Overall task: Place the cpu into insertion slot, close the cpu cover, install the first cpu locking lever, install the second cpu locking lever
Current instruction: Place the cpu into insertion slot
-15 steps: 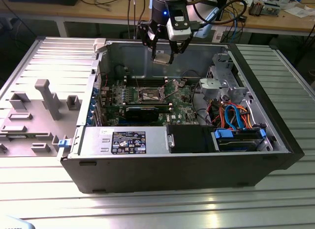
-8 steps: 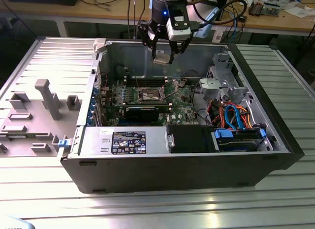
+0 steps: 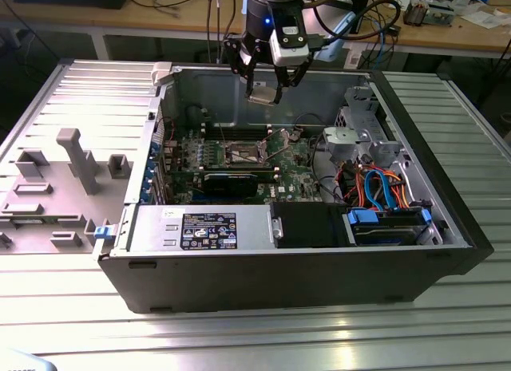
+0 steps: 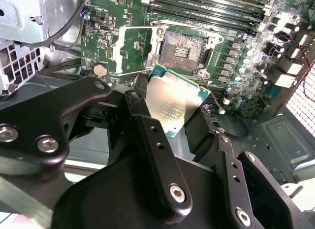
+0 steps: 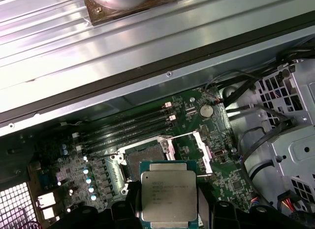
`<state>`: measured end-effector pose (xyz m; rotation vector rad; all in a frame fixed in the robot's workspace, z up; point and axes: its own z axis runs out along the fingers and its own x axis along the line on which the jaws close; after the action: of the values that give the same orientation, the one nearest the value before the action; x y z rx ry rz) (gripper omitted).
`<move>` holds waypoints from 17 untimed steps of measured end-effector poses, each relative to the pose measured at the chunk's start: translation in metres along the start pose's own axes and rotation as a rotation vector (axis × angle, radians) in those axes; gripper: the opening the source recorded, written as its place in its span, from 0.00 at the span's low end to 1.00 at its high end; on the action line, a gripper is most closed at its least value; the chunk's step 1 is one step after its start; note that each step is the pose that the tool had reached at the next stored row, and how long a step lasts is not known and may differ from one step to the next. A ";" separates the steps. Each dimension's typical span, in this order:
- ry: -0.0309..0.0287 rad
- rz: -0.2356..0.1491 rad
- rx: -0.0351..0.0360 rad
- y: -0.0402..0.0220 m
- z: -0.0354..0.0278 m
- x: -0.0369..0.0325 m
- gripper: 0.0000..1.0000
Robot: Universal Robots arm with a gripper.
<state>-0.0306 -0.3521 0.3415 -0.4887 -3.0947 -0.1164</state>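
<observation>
A ribbed metal table [image 3: 319,339] carries an open computer case [image 3: 239,279] lying on its side. Just beside the case, at the exterior view's left, a flat grey plate [image 3: 80,203] rests on the table, with several grey blocks [image 3: 73,151] standing on it.

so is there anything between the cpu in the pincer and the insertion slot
Nothing: in the exterior view the cpu hangs in the pincer above the open insertion slot, with only bare air between them.
</observation>
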 end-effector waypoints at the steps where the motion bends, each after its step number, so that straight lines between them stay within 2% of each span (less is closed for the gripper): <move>1: -0.0001 0.001 0.0000 0.0000 0.0000 0.0000 0.55; 17: -0.0013 0.017 -0.0003 0.0000 0.0000 0.0000 0.55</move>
<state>-0.0306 -0.3521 0.3415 -0.5156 -3.0910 -0.1164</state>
